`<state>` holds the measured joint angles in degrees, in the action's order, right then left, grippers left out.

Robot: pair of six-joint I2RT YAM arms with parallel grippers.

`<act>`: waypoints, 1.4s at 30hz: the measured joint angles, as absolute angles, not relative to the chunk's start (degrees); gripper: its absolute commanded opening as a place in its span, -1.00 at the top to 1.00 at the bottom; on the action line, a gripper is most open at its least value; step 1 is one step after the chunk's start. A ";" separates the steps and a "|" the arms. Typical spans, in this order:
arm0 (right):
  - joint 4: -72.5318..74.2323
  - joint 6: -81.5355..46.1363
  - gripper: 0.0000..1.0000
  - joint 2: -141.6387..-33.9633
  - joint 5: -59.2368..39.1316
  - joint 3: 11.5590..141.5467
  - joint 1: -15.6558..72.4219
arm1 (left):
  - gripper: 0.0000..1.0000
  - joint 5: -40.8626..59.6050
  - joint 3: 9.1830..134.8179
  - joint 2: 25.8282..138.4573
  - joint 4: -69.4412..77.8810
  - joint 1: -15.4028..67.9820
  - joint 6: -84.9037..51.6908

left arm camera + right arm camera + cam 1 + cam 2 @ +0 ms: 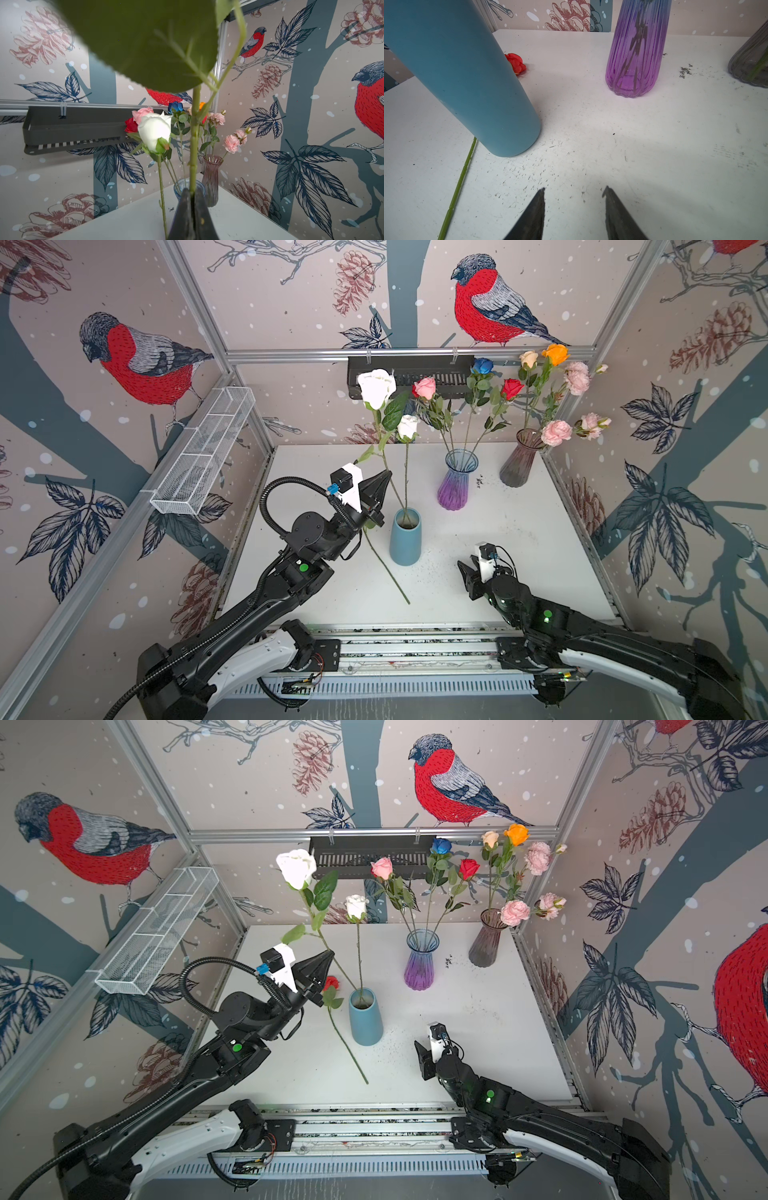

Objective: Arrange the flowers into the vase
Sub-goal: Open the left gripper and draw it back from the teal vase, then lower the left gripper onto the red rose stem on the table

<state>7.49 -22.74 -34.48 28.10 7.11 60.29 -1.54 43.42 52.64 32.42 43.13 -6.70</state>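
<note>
Insertion step: left gripper (388,475) clamps the white rose (376,391) stem, blue vase (405,537) just below the jaws — next, lower and release; right gripper (574,188) half-open, empty.

Tally from both top views.

Vases on the bench (519,551): 3. These are the blue vase (405,537), the purple glass vase (456,485) and the smoky glass vase (519,460).

Roses: 9 in total.
- White, 2: large white rose (376,387), upper centre of frame; small white rose (407,427) just below it.
- Red, 3: upright red rose (512,387), upper right of centre; fallen red rose (331,982), left of centre; red rose partly hidden behind the pink rose.
- Pink rose (424,387), 1; blue rose (482,366), 1; cream rose (528,359), 1; orange rose (555,353), 1.

Open ruffled pink heads: 3, all at upper right. These are the top ruffled head (577,377), the lower ruffled head (556,432) and the right ruffled head (592,423). The buds beside them are too small to count.

End effectors: 2, the left end effector (389,473) and the right end effector (465,560).

Wall fixtures: wire basket (203,452), 1; black tray (411,373), 1.
</note>
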 measured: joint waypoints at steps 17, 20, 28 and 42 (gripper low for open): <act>7.51 -22.72 0.05 -36.10 28.42 7.16 60.45 | -0.67 -12.49 34.52 41.67 31.90 42.96 -12.03; 7.53 -22.72 0.05 -37.01 28.45 7.33 60.55 | -0.67 -14.20 33.15 37.06 29.19 42.96 -12.03; 7.60 -22.72 0.05 -37.43 28.45 7.55 60.82 | -0.63 -16.62 27.40 25.36 21.67 42.94 -16.67; 8.19 -21.04 0.05 -37.58 25.23 7.57 60.95 | -0.25 -18.41 13.41 24.69 12.14 42.94 -38.39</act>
<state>8.19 -21.04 -37.58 25.23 7.57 60.95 -18.41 13.41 24.69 12.14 42.94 -38.39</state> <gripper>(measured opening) 0.474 0.650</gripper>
